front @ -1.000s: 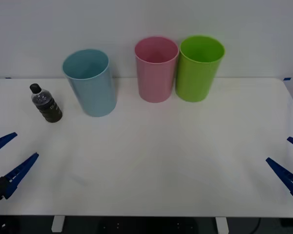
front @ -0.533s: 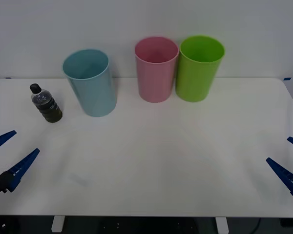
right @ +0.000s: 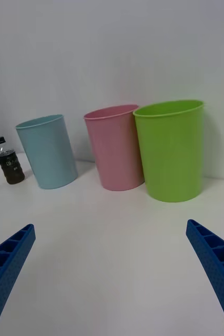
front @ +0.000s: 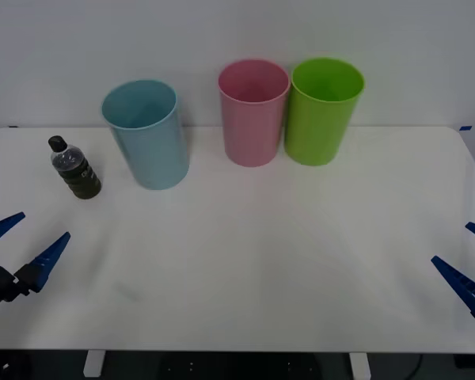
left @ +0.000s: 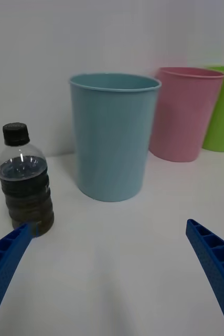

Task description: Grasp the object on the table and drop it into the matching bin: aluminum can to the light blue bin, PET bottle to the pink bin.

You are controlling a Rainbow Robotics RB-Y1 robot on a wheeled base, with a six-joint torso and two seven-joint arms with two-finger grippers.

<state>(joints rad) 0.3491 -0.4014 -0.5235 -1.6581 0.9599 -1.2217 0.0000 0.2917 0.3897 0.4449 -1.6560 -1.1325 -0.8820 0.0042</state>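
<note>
The worktop (front: 261, 261) is smooth matt white. The pink bin (front: 253, 112) and light blue bin (front: 146, 134) are smooth plastic; the bottle (left: 25, 181) is glossy clear plastic.

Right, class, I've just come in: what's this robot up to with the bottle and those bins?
Nothing is held yet. The PET bottle stands upright at the table's far left, beside the light blue bin. The left gripper hovers open just in front of it, the likelier one to grasp it. The right gripper waits open at the table's right edge. The pink bin, where the bottle belongs, stands between the blue bin and a lime green bin.
</note>
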